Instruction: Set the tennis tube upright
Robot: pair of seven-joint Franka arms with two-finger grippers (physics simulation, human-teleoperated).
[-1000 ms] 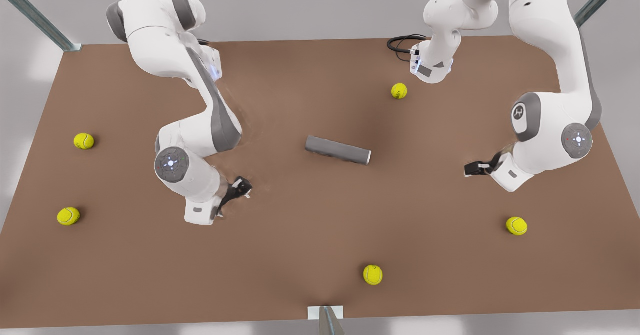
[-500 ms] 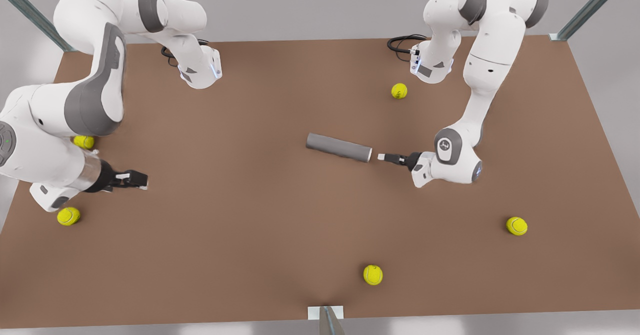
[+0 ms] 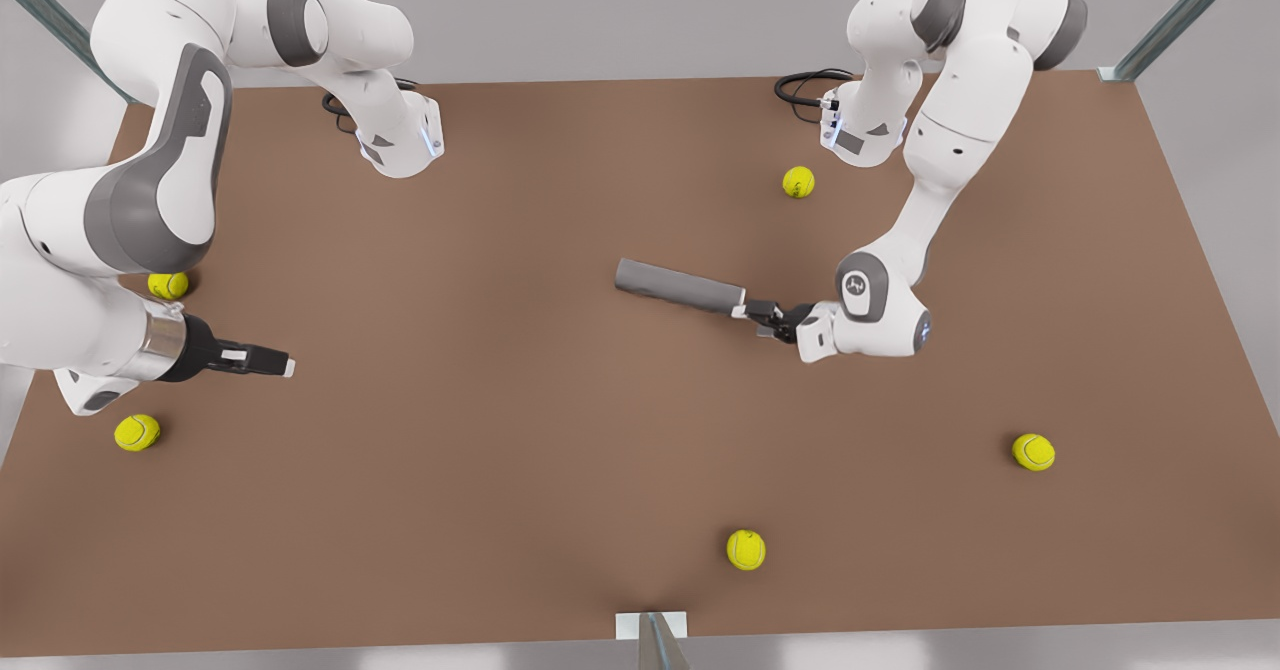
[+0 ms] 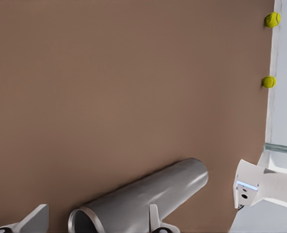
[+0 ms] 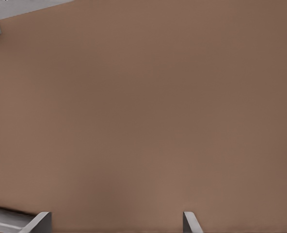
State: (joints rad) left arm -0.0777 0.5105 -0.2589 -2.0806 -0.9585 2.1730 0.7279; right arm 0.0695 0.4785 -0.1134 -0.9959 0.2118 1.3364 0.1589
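The tennis tube (image 3: 680,288) is a dark-grey cylinder lying on its side near the middle of the brown table (image 3: 560,450). My left gripper (image 3: 757,309) reaches in level from the front view's right and meets the tube's near end. In the left wrist view the tube (image 4: 143,199) shows its hollow mouth, and the left gripper (image 4: 95,216) is open with its fingertips (image 4: 37,219) on either side of that end. My right gripper (image 3: 282,362) hangs open over bare table at the front view's left, far from the tube; its wrist view has the right gripper (image 5: 115,218) spread wide.
Several yellow tennis balls lie scattered: one (image 3: 798,182) behind the tube, two (image 3: 168,284) (image 3: 137,432) by the right arm, one (image 3: 745,549) near the front edge, one (image 3: 1033,451) at the right. Arm bases (image 3: 400,140) (image 3: 862,130) stand at the back edge.
The left gripper swung in from the front view's right and closed up to the tube's end; the tube shifted slightly back. The right arm swung away to the front view's left and stays there.
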